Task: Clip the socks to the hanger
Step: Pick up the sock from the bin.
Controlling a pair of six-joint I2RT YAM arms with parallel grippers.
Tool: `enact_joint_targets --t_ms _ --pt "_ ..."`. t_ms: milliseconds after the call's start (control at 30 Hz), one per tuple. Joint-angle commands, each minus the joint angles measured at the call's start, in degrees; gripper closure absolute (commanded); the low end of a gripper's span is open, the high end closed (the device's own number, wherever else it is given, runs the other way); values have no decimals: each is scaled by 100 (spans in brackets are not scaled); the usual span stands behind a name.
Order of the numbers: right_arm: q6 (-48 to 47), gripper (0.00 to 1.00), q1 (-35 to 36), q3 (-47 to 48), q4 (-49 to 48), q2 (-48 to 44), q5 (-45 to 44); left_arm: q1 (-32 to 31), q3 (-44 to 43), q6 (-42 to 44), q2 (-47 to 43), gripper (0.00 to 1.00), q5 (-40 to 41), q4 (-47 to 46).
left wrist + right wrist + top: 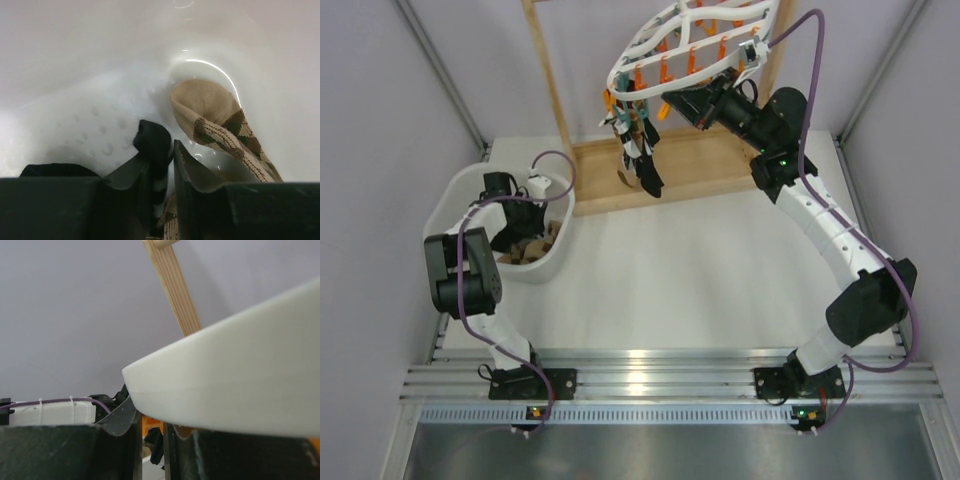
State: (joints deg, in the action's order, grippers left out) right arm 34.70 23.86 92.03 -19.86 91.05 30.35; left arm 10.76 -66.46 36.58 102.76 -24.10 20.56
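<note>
The white lattice hanger (692,40) hangs at the top with orange pegs. Dark socks (642,160) dangle clipped from its left end. My right gripper (672,103) is under the hanger's rim (240,385). Its fingers (120,422) stand close together with an orange peg (152,422) between them. My left gripper (515,232) is down inside the white tub (460,190). In the left wrist view the left gripper (162,155) is shut on a black sock with white bands (152,142).
A tan patterned sock (220,120) lies in the tub beside the left fingers, and a dark piece of fabric (50,170) lies at the left. The wooden stand (690,165) with its upright posts (548,80) is to the right of the tub. Walls close in on both sides.
</note>
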Motion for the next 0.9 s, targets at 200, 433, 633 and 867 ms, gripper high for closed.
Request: enact_joint_targets --t_ms 200,433,633,867 --pt "-191 100 -56 184 377 221 -284 145 -201 -115 -712 100 -357 221" --pt "-191 100 -56 149 272 186 -293 750 -254 -1151 -2353 100 -1954 -850" --pt "-148 100 -48 140 140 150 -301 516 291 -585 -3690 100 -2933 -2407" --pt "-16 100 -4 114 43 71 -424 -732 668 1921 -4404 100 -2557 -2766"
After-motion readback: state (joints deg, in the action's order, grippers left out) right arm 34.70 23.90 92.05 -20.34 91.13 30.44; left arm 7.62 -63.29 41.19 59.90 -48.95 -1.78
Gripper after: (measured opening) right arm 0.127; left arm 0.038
